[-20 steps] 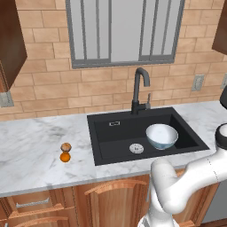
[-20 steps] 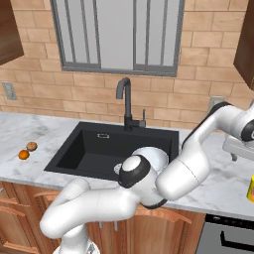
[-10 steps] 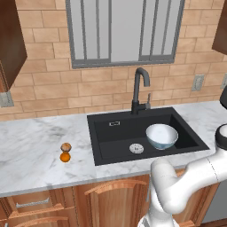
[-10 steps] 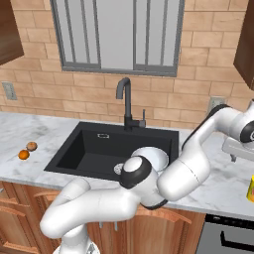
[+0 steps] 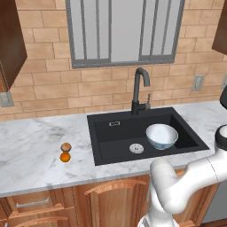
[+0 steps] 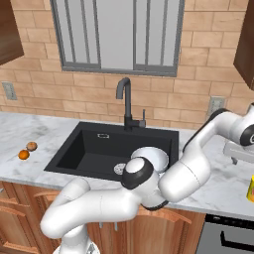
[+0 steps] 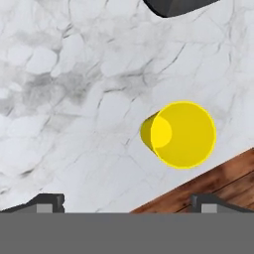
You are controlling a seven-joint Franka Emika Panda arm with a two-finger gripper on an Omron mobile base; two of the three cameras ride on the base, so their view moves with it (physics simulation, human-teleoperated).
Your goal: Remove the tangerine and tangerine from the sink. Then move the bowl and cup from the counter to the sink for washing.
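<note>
Nothing shifted since the earlier frames, left base view: bowl (image 5: 162,135) inside the sink (image 5: 111,139), two tangerines (image 5: 65,152) left of the sink on the counter (image 5: 35,150), right base view: faucet (image 6: 126,103) behind the sink, cup (image 6: 250,188) far right of it, hand view: cup upright near the counter edge, gripper (image 7: 126,203) fingers apart, nothing between.

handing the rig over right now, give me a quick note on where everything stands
Gripper: over the counter right of the sink, looking down on the upright yellow cup near the counter edge; fingers spread wide, holding nothing.
Tangerines: both out of the sink, side by side on the counter to its left, the bright orange one and the duller one.
Bowl: already in the sink, beside the drain.
Done: tangerines removed, bowl moved.
Left: grasp the cup and set it in the sink.
</note>
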